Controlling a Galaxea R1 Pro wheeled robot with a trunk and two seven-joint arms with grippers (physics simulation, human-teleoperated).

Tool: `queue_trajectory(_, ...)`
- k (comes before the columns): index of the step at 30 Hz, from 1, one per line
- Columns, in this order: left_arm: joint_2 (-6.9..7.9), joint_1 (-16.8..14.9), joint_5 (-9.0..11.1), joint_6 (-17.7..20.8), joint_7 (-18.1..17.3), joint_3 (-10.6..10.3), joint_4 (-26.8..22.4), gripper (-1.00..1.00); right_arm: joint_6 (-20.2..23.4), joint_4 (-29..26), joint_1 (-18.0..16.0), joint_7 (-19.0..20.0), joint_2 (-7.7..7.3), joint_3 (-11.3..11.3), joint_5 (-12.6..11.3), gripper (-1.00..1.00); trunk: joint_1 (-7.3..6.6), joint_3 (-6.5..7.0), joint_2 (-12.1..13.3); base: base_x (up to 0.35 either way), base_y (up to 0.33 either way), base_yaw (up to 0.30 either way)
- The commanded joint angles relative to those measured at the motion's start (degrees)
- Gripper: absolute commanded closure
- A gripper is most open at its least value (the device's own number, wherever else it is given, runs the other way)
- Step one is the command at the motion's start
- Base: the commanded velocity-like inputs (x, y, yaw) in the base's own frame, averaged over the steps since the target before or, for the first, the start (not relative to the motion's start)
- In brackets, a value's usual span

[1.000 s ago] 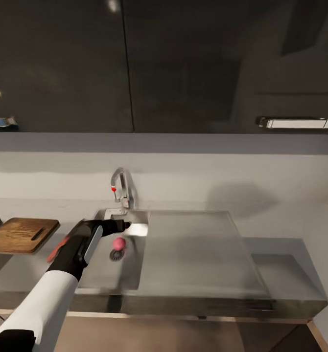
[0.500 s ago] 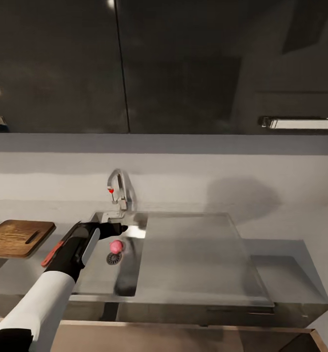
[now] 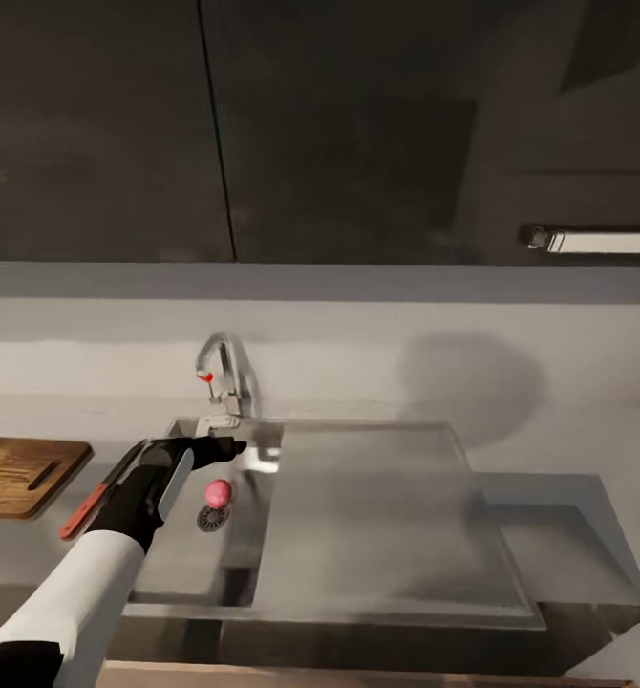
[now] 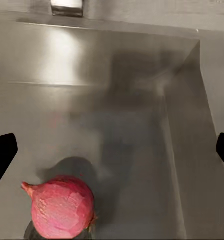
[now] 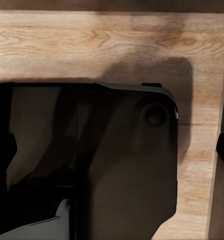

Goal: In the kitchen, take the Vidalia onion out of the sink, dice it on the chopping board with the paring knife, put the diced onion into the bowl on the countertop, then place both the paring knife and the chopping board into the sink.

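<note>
Step 1, fetching the onion (image 3: 217,492): it sat by the sink (image 3: 377,516) drain, left gripper (image 3: 226,445) hovered above, jaws wide, empty; next move likely lower and close; right gripper's state unclear.

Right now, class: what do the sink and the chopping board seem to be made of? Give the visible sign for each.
The sink looks like brushed stainless steel: grey, with soft reflections and glare on its walls. The chopping board looks like brown wood, probably matte, with streaks that suggest grain.
</note>
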Motion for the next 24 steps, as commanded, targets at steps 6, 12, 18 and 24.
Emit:
queue_trajectory(6, 0.09, -0.05, 0.57, 0.26, 0.23, -0.16, 0.16, -1.00, -0.16, 0.05, -0.05, -0.13, 0.01, -0.18, 0.37, -1.00, 0.06, -0.54, -0.12, 0.139, -0.083, 0.000)
queue_trajectory(12, 0.55, -0.06, 0.52, 0.21, 0.23, -0.16, 1.41, -1.00, -0.15, 0.05, -0.05, -0.13, 0.01, -0.17, 0.36, -1.00, 0.06, -0.95, -0.12, 0.013, -0.008, 0.000)
queue_trajectory(18, 1.95, -0.10, 0.56, 0.01, 0.23, -0.15, 2.35, -1.00, -0.16, 0.05, -0.05, -0.13, 0.01, -0.24, 0.35, -1.00, 0.06, -1.37, -0.12, -0.015, 0.048, 0.000)
queue_trajectory(24, 2.26, -0.06, 0.58, -0.11, 0.23, -0.16, 2.51, -1.00, -0.15, 0.05, -0.05, -0.13, 0.01, -0.26, 0.35, -1.00, 0.06, -1.78, -0.12, -0.028, 0.063, 0.000)
